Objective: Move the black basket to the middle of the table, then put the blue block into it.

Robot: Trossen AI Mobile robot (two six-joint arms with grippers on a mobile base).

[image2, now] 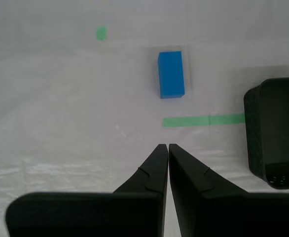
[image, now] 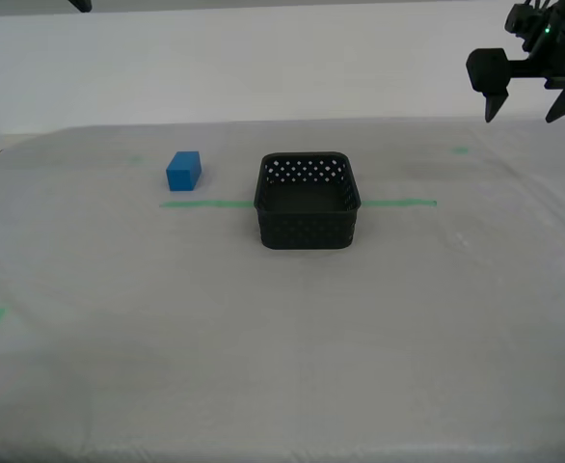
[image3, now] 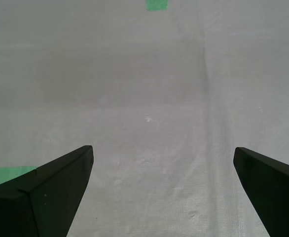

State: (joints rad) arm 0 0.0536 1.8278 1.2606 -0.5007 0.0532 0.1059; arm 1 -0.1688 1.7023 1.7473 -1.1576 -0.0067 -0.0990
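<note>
Seeing basket [image: 308, 202] sitting mid-table [image: 263, 367] on green tape line [image: 205, 204]; block [image: 183, 170] just beside it toward exterior view's left, apart from it. Our second gripper [image2: 164, 146] hovers above table, fingers pressed together, block ahead of tips. Our first gripper [image3: 163, 163] raised at exterior view's upper right, fingers wide apart, holding nothing. Risks, we judge: descending with fingers together knocks block away; off-centre pinch twists it; release over rim bounces it out.

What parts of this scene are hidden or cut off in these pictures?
- Black basket: cut by the second wrist view's edge.
- Basket's inside floor: partly hidden by its near wall, exterior view.
- My second gripper: not identifiable in the exterior view.
- Blue block: absent from the first wrist view.
</note>
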